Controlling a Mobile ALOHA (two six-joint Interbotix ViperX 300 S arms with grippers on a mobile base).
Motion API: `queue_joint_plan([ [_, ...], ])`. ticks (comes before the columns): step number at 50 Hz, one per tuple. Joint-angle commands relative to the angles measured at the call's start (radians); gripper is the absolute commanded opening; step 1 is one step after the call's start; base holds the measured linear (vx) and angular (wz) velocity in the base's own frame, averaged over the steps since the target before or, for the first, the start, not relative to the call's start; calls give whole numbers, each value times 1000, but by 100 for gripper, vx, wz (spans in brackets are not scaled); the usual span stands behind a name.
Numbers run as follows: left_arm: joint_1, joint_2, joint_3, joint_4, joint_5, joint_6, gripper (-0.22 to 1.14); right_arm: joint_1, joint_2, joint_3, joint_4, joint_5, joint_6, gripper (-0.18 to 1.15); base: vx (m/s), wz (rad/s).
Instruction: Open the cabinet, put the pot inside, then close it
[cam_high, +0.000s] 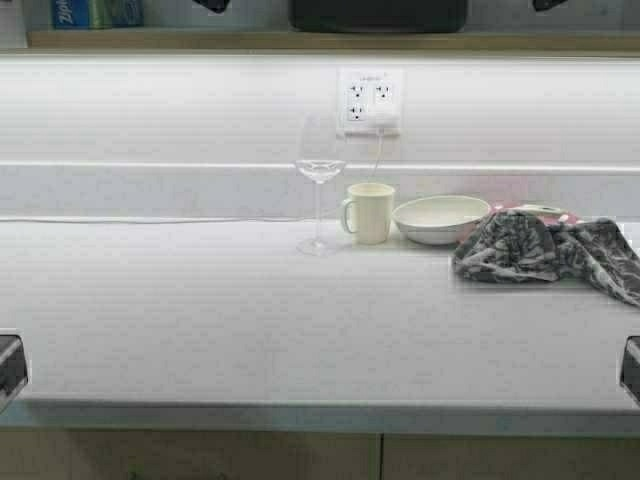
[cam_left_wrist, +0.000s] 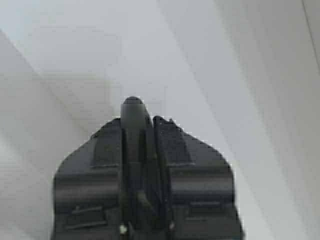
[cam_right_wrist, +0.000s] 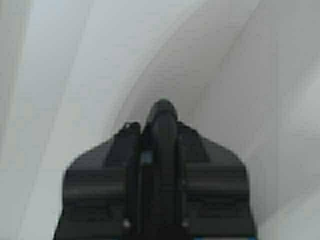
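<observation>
Pot (cam_high: 378, 14) cut off at top centre, apparently on shelf, left claw (cam_left_wrist: 135, 107) partly open, right claw (cam_right_wrist: 161, 111) partly open, both facing blank white surfaces.

Your left arm is raised at the top left of the high view, only a dark corner showing. Your right arm mirrors it at the top right. On the wrist cameras, your left gripper (cam_left_wrist: 141, 112) has its fingers partly open, a dark bar between them, and your right gripper (cam_right_wrist: 161, 112) is partly open the same way, a dark bar between its fingers
</observation>
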Motion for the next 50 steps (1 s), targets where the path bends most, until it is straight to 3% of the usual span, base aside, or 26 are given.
queue_joint_plan([
  [1, -46, -20, -8, 8, -37, 80, 16, 29, -12, -23, -6, -9, -25, 24, 2, 0],
  [8, -49, -28, -8, 11, -55, 80, 48, 29, -15, -25, -6, -34, -9, 80, 2, 0],
  [12, -51, -32, -6, 11, -78, 75, 62, 29, -15, -21, -5, -35, 5, 98, 2, 0],
  [16, -49, -37, -3, 9, -81, 72, 69, 29, -17, -18, -6, -41, 15, 98, 2, 1],
  [44, -20, -64, 54, 11, -156, 55, 71, -11, -49, 20, -8, -58, 11, 98, 1, 0],
  [50, -12, -72, 67, 14, -175, 15, 76, -18, -54, 23, -11, -69, 11, 98, 0, 0],
])
